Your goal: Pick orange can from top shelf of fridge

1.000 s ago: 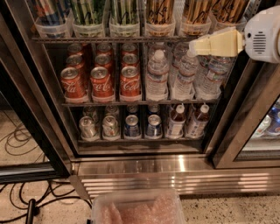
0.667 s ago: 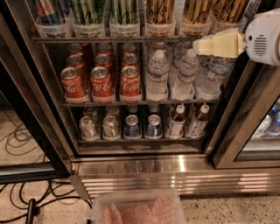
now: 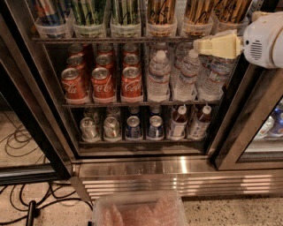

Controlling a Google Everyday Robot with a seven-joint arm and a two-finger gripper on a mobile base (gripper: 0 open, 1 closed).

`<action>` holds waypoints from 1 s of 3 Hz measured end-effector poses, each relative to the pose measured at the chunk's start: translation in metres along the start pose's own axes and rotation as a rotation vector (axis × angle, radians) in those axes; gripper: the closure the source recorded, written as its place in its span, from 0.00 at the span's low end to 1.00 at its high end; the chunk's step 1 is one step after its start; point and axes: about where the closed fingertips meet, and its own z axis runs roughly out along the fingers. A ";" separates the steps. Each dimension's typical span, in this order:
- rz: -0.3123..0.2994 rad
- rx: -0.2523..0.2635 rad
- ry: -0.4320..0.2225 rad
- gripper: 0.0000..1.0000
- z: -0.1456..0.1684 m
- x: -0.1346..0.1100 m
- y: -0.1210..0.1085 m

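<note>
Hovering at the right of the open fridge point(image 3: 177, 168), the gripper point(image 3: 197, 45) points left, level with the front edge of the top shelf point(image 3: 110, 39).

Whether the gripper is spread or closed cannot be told; it holds nothing, and its cream tip lies in front of the water bottles point(image 3: 158, 76), just below a clear tub. The orange can point(image 3: 200, 10) stands upright in that tub on the top shelf, among other orange-gold cans, untouched and just above the gripper. The white arm housing point(image 3: 264, 40) reaches in from the right edge. Further left on the same shelf stand green-striped cans point(image 3: 90, 10). Red cola cans point(image 3: 102, 83) fill the rack below, beside the water. A clear plastic bin point(image 3: 99, 207) sits on the floor in front.
</note>
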 end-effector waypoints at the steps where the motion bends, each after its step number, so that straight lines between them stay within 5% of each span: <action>1: -0.008 0.021 -0.040 0.17 0.005 -0.005 -0.004; 3: 0.016 0.111 -0.083 0.20 0.003 -0.009 -0.013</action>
